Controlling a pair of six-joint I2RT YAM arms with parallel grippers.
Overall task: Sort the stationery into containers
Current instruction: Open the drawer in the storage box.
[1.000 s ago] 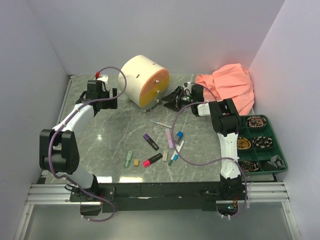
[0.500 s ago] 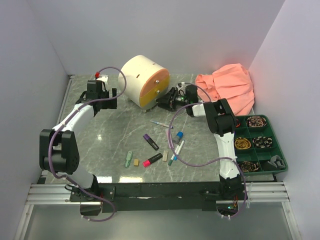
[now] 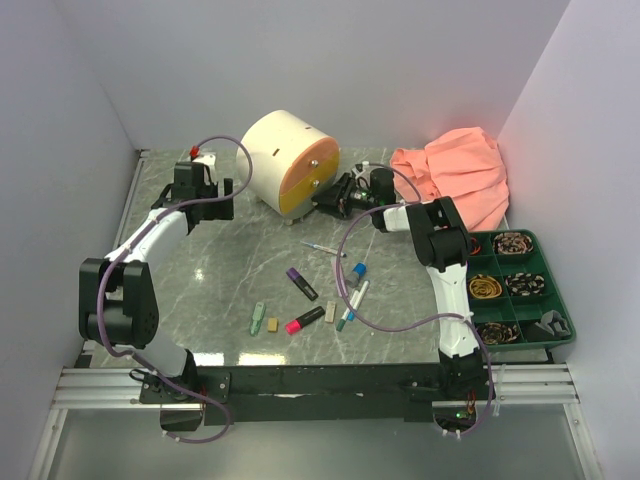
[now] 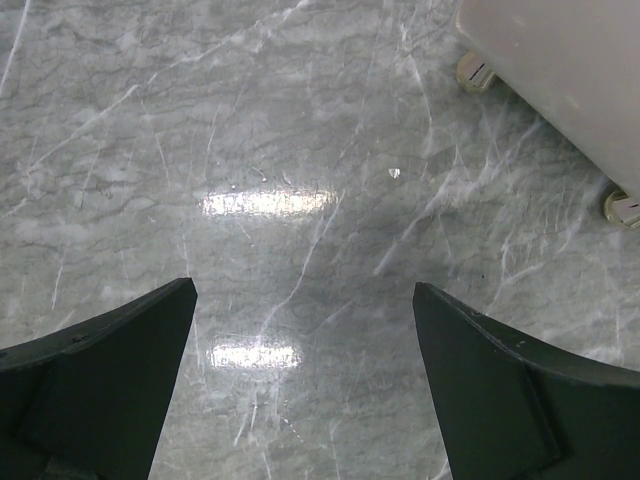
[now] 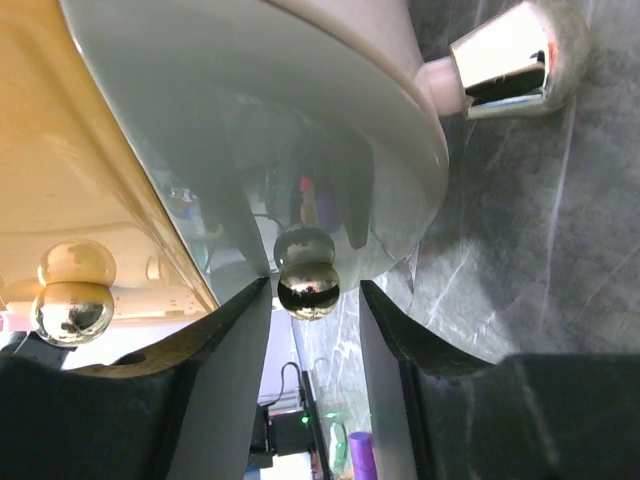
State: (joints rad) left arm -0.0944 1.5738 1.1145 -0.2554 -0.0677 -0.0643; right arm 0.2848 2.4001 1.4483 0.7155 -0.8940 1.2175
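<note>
The right hand (image 3: 337,197) is up against the face of the cream cabinet (image 3: 275,145). Its fingers stand parted either side of a small shiny knob (image 5: 308,287). A sliver of gap shows beside the knob, so the hand is open around it, not gripping. That knob sits nearer the cabinet's chrome foot (image 5: 510,62), so I take it for the bottom, white-grey drawer. Its stem points straight out at the hand, so a pull would run back along the fingers. The left hand (image 4: 304,295) hangs wide open over the worktop (image 4: 300,150), with the cabinet ahead to its right. The stationery (image 3: 302,284) lies loose well behind the right hand, toward the arm bases. I can read no writing anywhere.
</note>
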